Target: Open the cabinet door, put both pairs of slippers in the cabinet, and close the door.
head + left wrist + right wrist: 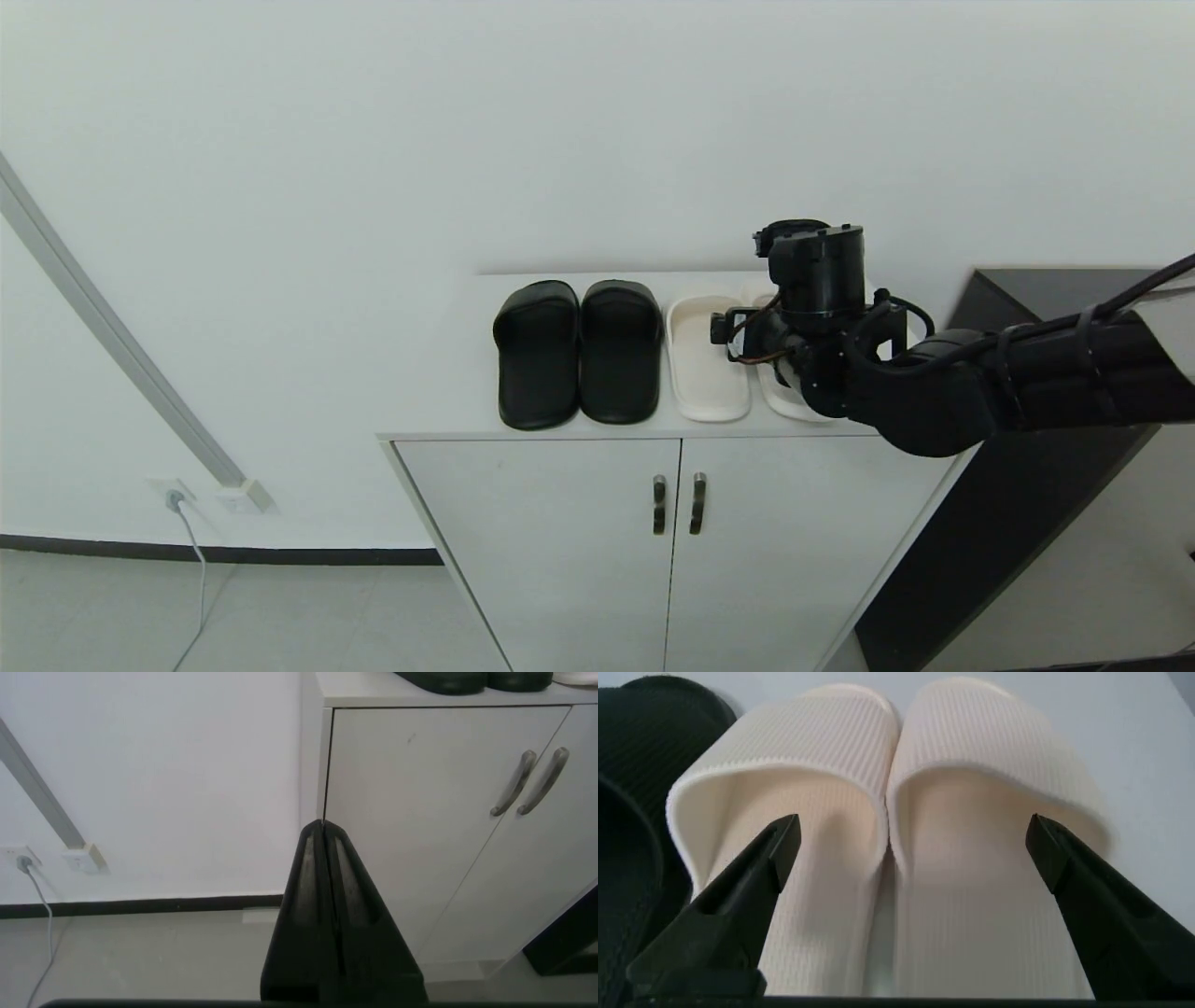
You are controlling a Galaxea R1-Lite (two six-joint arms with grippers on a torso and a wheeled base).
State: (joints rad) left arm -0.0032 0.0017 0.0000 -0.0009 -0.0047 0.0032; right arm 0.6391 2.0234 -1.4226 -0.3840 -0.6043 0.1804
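A white cabinet (560,551) stands against the wall with both doors shut and two handles (678,504) at the centre seam. On its top lie a black pair of slippers (579,355) and, to their right, a white pair of slippers (707,369). My right arm (822,308) hangs over the white pair and hides part of the right-hand one. My right gripper (913,829) is open, one finger over each white slipper (785,793), at the heel end. My left gripper (324,840) is shut and empty, pointing towards the cabinet's left edge.
A dark piece of furniture (1018,485) stands right against the cabinet's right side. To the left are bare wall and floor, with a wall socket and cable (173,497) and a slanted grey conduit (112,336).
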